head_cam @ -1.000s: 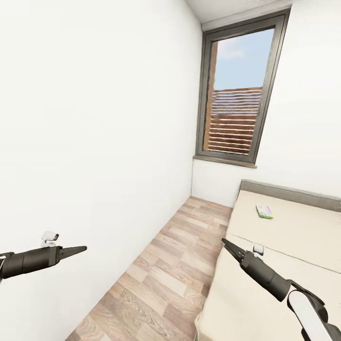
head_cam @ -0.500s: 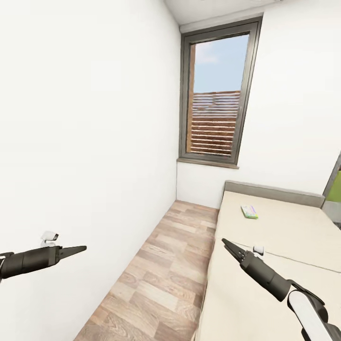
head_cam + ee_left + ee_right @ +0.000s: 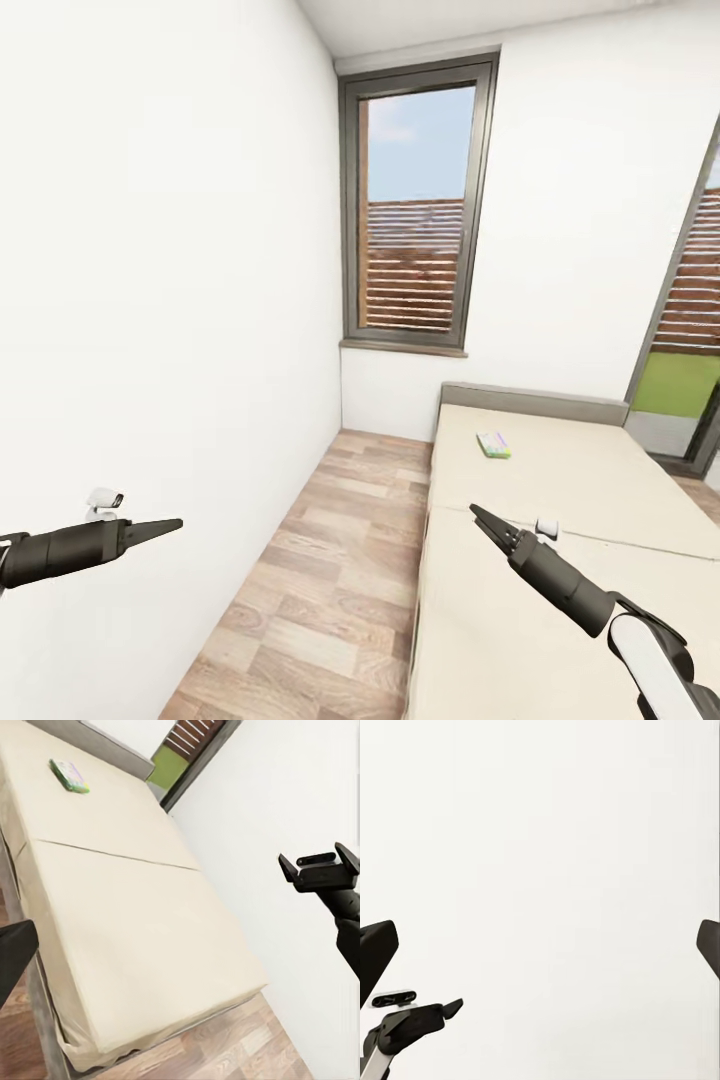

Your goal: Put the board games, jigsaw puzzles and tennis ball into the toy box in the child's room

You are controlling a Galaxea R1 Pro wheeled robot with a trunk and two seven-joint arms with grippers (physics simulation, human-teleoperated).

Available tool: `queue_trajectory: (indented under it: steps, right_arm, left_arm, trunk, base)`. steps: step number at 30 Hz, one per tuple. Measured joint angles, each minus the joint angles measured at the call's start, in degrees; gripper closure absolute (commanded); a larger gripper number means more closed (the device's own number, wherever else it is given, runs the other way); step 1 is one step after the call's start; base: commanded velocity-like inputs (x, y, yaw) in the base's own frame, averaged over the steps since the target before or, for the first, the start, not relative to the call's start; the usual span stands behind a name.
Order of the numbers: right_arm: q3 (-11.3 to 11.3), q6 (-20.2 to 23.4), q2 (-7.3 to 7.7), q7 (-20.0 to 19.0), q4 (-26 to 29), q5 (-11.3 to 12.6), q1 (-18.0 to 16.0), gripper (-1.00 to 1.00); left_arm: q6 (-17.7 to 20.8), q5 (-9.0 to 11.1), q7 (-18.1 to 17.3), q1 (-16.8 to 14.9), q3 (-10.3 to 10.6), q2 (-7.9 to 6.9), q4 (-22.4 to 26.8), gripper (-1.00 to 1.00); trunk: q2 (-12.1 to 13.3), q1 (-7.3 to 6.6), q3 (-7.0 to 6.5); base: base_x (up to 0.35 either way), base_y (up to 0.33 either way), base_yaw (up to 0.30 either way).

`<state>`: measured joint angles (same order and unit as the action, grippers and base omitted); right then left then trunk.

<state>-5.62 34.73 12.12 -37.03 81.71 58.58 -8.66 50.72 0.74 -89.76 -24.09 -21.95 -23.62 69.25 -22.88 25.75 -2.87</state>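
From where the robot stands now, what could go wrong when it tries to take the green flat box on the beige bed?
1. The green flat box lies far up the beige bed, near the grey headboard; the right gripper hangs over the near half, so reaching from here may fall short.
2. The left gripper points close to the white wall; turning the base could scrape it.
3. One box is visible on the bed; the task names two, so the second may be missed.

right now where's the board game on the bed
In the head view, the board game lies on the bed near its headboard, right of the window.
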Motion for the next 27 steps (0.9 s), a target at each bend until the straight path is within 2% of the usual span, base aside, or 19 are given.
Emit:
queue_trajectory:
  steps: [16,27]
  right_arm:
    - [-0.06,0.02,0.03,0.01,-0.28,0.05,0.0,-1.0]
    - [-0.09,-0.01,0.1,0.12,-0.69,0.13,0.0,-1.0]
  left_arm:
    - [0.0,0.0,0.0,0.04,0.0,0.0,0.0,-1.0]
    - [0.0,0.0,0.0,0.07,-0.01,0.0,0.01,-1.0]
  trunk:
    - [0.0,0.01,-0.85]
    - [0.0,0.01,-1.41]
  base:
    - [0.013,0.003,-0.257]
    - [0.0,0.09,-0.236]
